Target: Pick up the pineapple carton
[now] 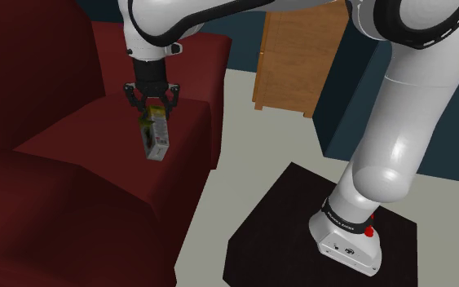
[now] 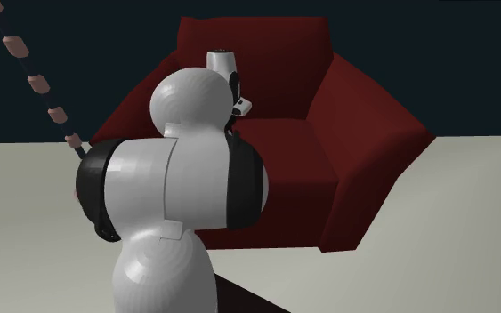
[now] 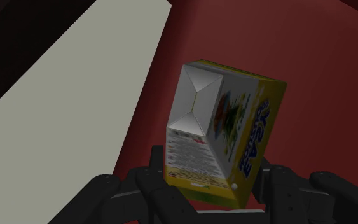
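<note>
The pineapple carton (image 1: 156, 137) is a yellow and white box with a green fruit picture and blue lettering. It hangs slightly tilted from my black gripper (image 1: 152, 114), which comes down on it from above over the armchair's seat cushion. In the wrist view both fingers press against the sides of the carton (image 3: 219, 137), so the gripper (image 3: 212, 188) is shut on it. The carton's folded white end faces away from the hand. Whether its lower end still touches the cushion I cannot tell. In the second exterior view my own arm (image 2: 181, 178) hides the carton.
The dark red armchair (image 1: 64, 171) has a raised armrest (image 1: 178, 57) just behind the carton. A wooden cabinet (image 1: 297, 57) stands beyond on the pale floor (image 1: 244, 139). My base sits on the black stand (image 1: 284, 236).
</note>
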`<control>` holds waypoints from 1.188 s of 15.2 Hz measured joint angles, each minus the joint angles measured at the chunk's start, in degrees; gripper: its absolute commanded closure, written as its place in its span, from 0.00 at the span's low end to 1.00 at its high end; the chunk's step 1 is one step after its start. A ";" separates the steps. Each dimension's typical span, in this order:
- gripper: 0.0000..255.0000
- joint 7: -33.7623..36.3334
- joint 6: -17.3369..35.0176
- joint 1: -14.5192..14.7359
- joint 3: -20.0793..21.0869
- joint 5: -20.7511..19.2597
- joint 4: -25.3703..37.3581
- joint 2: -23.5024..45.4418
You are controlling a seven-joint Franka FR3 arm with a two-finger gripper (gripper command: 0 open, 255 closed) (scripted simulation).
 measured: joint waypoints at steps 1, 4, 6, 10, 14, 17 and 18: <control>1.00 -0.02 0.08 -0.02 0.00 0.03 -0.08 -0.06; 1.00 0.03 0.03 0.02 0.01 -0.01 0.05 0.05; 1.00 0.06 -0.02 0.04 0.02 -0.03 0.14 0.10; 1.00 -0.07 -1.57 0.01 0.05 0.17 1.04 -0.29; 1.00 -0.25 -4.57 0.00 0.05 0.22 4.00 -0.30; 1.00 -0.14 -6.92 0.11 0.15 0.33 6.13 -0.54; 1.00 -0.20 -7.71 0.11 0.15 0.32 6.96 -0.51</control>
